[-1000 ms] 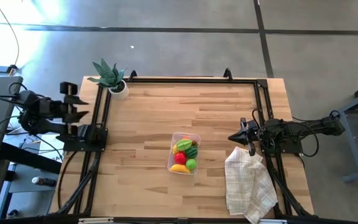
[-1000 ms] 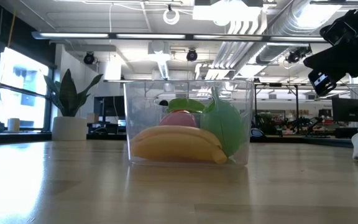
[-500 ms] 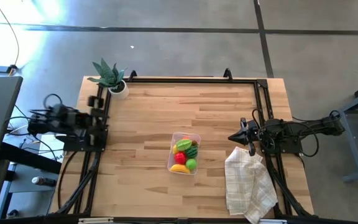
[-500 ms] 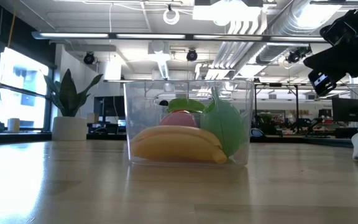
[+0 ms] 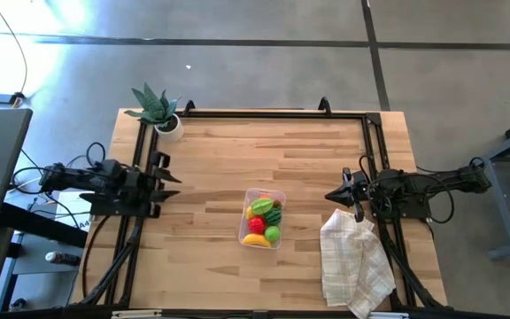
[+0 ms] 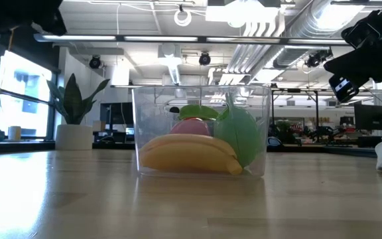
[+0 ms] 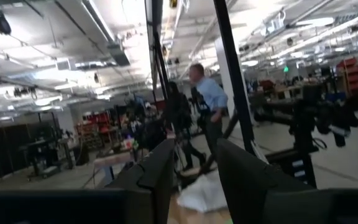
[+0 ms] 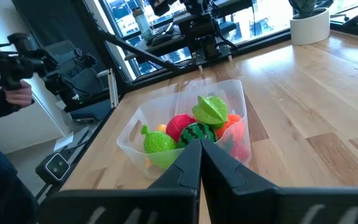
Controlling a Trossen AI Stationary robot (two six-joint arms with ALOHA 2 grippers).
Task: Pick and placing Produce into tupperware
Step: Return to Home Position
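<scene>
High view: tupperware (image 5: pixel 266 191) on wooden table (image 5: pixel 237 146), concrete floor (image 5: pixel 237 75)

The high camera looks straight down from far above and takes in the whole light wooden surface (image 5: pixel 237 151). The low camera sits at surface height, close to the clear rectangular plastic tub (image 6: pixel 151 113), facing level into the room. The right wrist camera looks down on the tub from near. All three show the tub and the spiky green potted plant (image 5: pixel 156 106). The left wrist camera faces level across the room.
</scene>
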